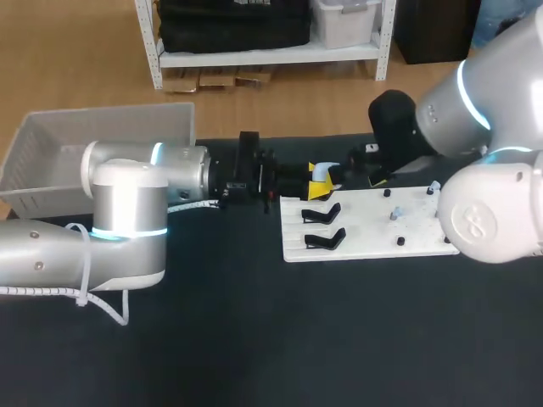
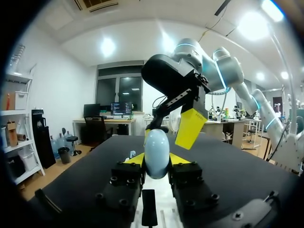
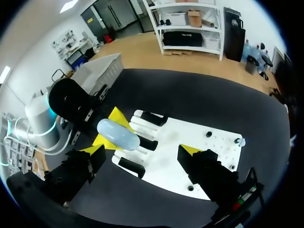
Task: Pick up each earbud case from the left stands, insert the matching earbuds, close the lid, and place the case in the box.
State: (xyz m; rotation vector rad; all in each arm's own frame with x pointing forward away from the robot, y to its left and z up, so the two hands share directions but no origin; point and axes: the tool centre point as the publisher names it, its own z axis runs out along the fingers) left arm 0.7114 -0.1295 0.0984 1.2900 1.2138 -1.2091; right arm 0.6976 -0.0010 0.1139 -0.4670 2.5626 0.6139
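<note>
Here, smooth pale-blue case (image 2: 156, 153), left end effector (image 2: 156, 161) clamping it, right end effector (image 3: 142, 151) apart.

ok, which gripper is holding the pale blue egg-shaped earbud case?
The left gripper: its yellow-tipped fingers clamp the case from both sides. The right gripper is open and empty.

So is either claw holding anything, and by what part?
The left gripper holds the pale blue earbud case, its yellow tips pinching the case's two sides. The right gripper is open and holds nothing.
</note>
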